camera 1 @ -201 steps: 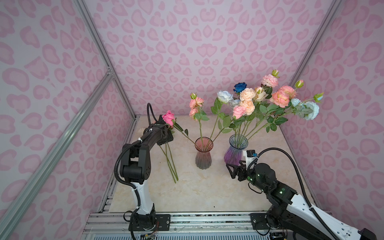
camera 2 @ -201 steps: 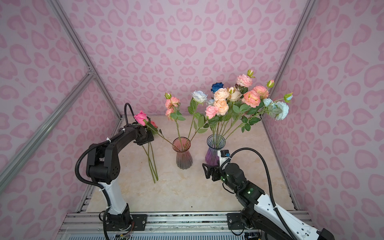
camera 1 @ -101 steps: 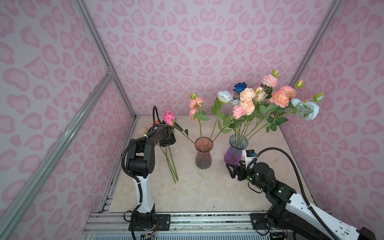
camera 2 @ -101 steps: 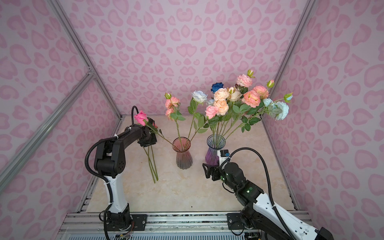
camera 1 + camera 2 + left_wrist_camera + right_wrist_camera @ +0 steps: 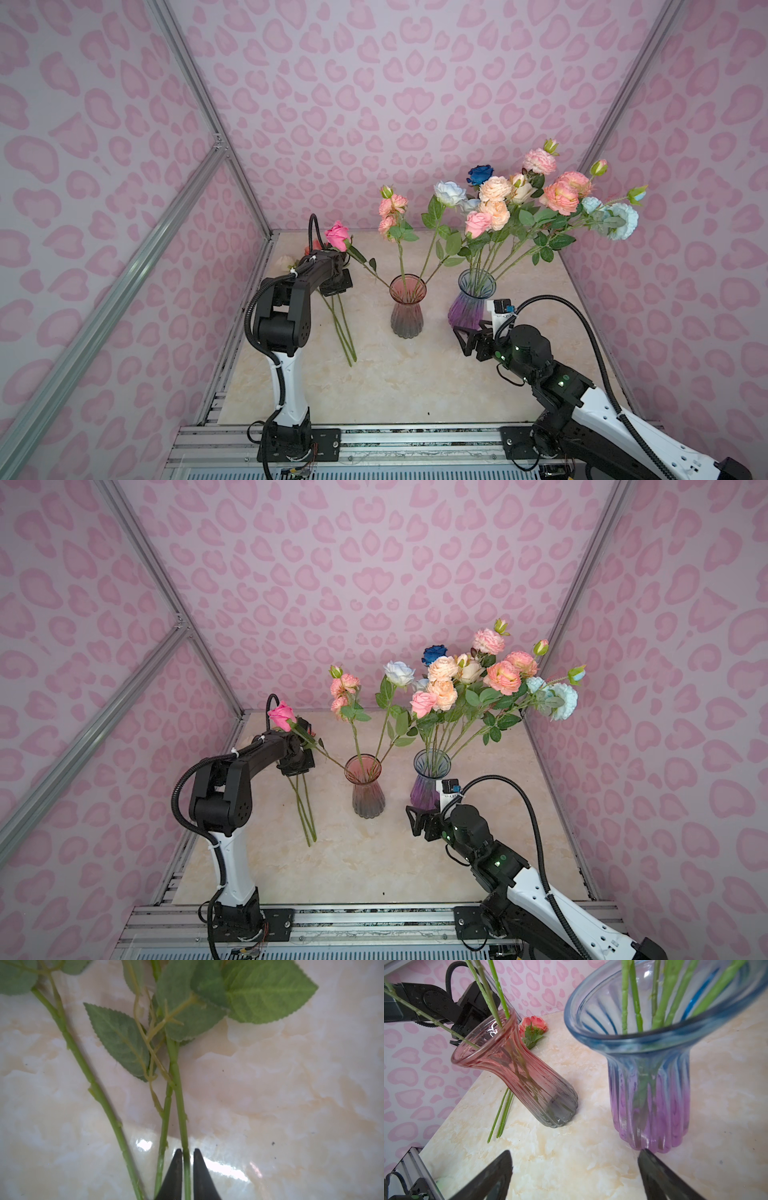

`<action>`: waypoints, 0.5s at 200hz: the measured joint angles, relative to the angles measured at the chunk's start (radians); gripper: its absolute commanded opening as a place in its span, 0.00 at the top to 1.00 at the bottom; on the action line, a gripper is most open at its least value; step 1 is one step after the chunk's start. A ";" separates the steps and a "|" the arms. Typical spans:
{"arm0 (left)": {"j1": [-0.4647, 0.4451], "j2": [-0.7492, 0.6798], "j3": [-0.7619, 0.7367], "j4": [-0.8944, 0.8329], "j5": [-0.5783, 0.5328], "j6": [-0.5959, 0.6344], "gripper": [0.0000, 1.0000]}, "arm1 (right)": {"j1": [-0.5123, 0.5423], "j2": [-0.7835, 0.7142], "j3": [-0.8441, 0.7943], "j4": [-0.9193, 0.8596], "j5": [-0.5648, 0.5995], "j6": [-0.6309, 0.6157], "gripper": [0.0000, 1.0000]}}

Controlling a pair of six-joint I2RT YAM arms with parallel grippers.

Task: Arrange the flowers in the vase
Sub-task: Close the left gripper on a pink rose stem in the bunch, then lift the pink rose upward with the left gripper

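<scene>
Left tool [image 5: 186,1160] nearly closed, black fingertips [image 5: 176,1169] closing around one thin green leafy stem [image 5: 180,1105], one of three lying on the marbled beige bench [image 5: 291,1084], left of the ribbed pink-to-grey glass vase [image 5: 407,307]. Right tool [image 5: 575,1169] spread wide, empty, well above the bench beside the ribbed blue-to-purple glass vase [image 5: 650,1095], which holds most of the flowers [image 5: 494,189]; neither finger touches its base. In both top views the left arm [image 5: 286,307] hides its tool and the lying stems' upper ends.

Robot lab test booth, pink patterned wall panels [image 5: 395,83], aluminium framing [image 5: 218,143], marble-look tabletop [image 5: 395,382], rail-mounted arms [image 5: 286,374].
</scene>
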 measured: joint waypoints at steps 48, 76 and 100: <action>-0.002 0.020 0.001 -0.002 -0.015 0.018 0.81 | -0.002 -0.007 0.000 -0.001 0.000 0.000 0.05; -0.002 0.032 0.010 -0.005 -0.017 0.018 0.81 | -0.003 -0.011 0.000 -0.001 0.000 0.000 0.05; -0.002 0.038 0.014 -0.004 -0.018 0.018 0.88 | -0.005 -0.009 0.000 -0.003 -0.001 0.000 0.05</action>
